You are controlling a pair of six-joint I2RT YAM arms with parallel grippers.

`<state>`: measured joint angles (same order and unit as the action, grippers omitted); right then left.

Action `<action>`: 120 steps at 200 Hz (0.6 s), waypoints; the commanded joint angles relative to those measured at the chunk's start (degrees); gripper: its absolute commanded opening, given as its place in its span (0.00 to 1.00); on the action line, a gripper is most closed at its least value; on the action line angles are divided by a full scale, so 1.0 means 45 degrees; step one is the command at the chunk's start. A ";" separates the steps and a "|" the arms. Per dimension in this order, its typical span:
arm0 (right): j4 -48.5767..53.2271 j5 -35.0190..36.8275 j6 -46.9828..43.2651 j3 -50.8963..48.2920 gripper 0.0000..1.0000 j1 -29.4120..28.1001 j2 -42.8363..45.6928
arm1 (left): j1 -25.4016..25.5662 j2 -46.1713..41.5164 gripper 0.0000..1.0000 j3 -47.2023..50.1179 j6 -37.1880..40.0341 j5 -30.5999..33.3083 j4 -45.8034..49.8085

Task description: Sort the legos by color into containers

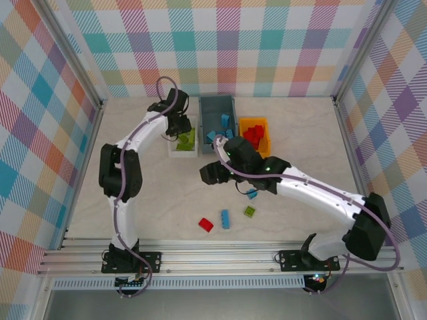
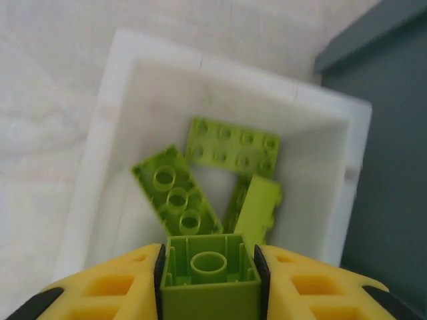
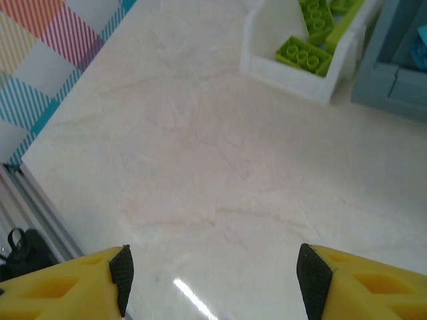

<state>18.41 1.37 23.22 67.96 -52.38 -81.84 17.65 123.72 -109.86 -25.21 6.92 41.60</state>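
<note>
My left gripper (image 2: 209, 267) is shut on a lime green lego (image 2: 210, 280), held underside up just above the white tray (image 2: 113, 133). Four more lime legos (image 2: 177, 197) lie in that tray. From above, the left gripper (image 1: 180, 127) hangs over the tray (image 1: 175, 151). My right gripper (image 3: 212, 277) is open with nothing between its fingers, over bare table; in the top view it (image 1: 212, 175) is just below the bins. The grey-blue bin (image 1: 215, 107) holds blue legos (image 1: 225, 120). The orange-yellow bin (image 1: 265, 143) holds red legos (image 1: 253, 135).
Loose on the table near the front lie a red lego (image 1: 205, 225), a blue one (image 1: 225, 219), a green one (image 1: 249, 211) and another blue one (image 1: 251, 193) beside the right forearm. The white tray (image 3: 267, 40) shows at the right wrist view's top.
</note>
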 commanded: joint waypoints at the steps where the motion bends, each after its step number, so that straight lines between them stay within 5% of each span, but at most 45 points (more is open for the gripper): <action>1: -0.0995 0.0248 0.0243 0.0339 0.68 -0.0101 -0.0161 | -0.0345 0.0859 0.37 -0.1234 0.0309 -0.0067 0.0198; 20: -0.1072 0.0239 0.0419 0.0137 0.68 -0.0115 -0.0201 | -0.0501 0.1430 0.41 -0.1593 0.0291 -0.0342 0.0090; 42: -0.0877 0.0303 0.0568 -0.0087 0.68 -0.0101 -0.0158 | -0.0524 0.1725 0.58 -0.1845 0.0259 -0.0757 0.0168; 120: 0.3704 0.3050 0.3771 -0.1709 0.65 -0.1266 0.1218 | -0.0093 -0.2434 0.63 0.0990 -0.0160 -0.1147 -0.0499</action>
<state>24.40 9.32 31.62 63.13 -54.87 -78.67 16.40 125.01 -109.65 -24.67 2.37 40.40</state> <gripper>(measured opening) 0.658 0.630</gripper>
